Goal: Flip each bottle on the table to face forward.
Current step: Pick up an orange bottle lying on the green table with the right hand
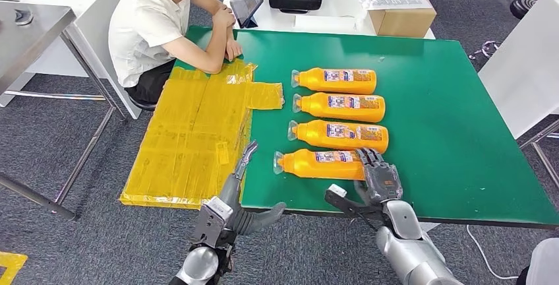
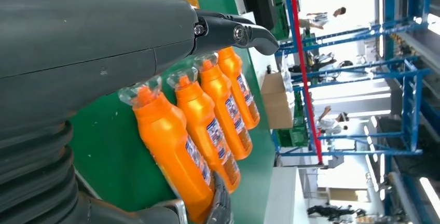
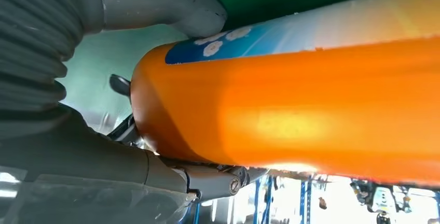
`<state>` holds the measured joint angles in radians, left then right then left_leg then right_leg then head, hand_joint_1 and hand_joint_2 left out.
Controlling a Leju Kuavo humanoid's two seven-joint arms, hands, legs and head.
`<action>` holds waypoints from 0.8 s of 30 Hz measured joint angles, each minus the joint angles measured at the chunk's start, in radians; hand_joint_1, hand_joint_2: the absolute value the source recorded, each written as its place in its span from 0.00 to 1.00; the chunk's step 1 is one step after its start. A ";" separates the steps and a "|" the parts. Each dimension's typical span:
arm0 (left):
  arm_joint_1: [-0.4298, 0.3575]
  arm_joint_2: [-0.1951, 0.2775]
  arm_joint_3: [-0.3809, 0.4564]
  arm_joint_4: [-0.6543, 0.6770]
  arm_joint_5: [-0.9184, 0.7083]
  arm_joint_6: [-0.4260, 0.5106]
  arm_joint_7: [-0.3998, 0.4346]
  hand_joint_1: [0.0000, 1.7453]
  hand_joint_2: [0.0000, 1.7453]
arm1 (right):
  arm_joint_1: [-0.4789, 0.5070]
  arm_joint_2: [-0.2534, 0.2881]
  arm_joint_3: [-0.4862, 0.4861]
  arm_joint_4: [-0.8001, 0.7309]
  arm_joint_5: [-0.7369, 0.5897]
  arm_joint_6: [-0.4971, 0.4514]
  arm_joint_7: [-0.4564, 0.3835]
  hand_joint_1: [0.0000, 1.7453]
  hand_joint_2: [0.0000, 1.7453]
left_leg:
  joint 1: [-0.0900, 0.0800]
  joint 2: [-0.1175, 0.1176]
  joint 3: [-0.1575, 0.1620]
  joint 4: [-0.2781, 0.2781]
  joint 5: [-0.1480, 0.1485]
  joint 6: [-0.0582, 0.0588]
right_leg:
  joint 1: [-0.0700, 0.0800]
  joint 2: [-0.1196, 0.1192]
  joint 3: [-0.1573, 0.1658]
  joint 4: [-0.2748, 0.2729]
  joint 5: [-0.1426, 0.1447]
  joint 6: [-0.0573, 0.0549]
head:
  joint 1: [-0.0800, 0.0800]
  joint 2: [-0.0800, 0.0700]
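The right hand [image 1: 378, 174] is gripping the base of the nearest bottle [image 1: 321, 164], lying by the table's [image 1: 455, 140] front edge. Likely rigid, slick plastic; holding the wide body suits. The left hand [image 1: 240, 186] is hovering empty, fingers apart.

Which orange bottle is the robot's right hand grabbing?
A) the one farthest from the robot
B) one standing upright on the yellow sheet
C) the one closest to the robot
C: the right hand wraps the base end of the nearest bottle, lying at the front of the row on the green table.
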<state>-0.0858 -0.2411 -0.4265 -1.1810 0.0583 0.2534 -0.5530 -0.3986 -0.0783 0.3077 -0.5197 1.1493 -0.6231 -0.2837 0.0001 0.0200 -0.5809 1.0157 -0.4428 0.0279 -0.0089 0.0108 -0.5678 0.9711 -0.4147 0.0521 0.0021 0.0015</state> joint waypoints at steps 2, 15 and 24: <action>0.001 0.000 0.001 0.000 0.030 0.014 -0.015 0.00 1.00 | 0.013 0.010 -0.019 -0.007 -0.104 0.002 -0.078 1.00 1.00 | 0.000 0.000 0.000 0.000 0.000 0.000 | 0.000 0.000 0.004 0.000 0.000 0.000 | 0.000 0.000; 0.036 -0.001 0.025 -0.002 0.143 0.103 -0.113 0.00 1.00 | 0.114 0.074 -0.087 -0.154 -0.341 0.021 -0.192 1.00 1.00 | 0.001 -0.003 -0.006 0.000 0.001 0.000 | 0.001 -0.001 0.001 0.000 0.000 0.000 | 0.000 0.000; 0.103 -0.004 0.062 -0.060 0.460 0.051 -0.056 0.00 1.00 | 0.190 0.091 -0.099 -0.315 -0.493 -0.004 -0.216 1.00 1.00 | 0.001 -0.007 -0.016 0.000 0.002 0.000 | 0.001 -0.005 -0.007 0.001 0.000 0.000 | 0.000 0.000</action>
<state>0.0173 -0.2451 -0.3646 -1.2406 0.5186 0.3043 -0.6091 -0.2084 0.0130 0.2089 -0.8346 0.6563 -0.6275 -0.4998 0.0012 0.0128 -0.5971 1.0158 -0.4413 0.0277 -0.0081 0.0056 -0.5745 0.9722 -0.4151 0.0524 0.0017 0.0015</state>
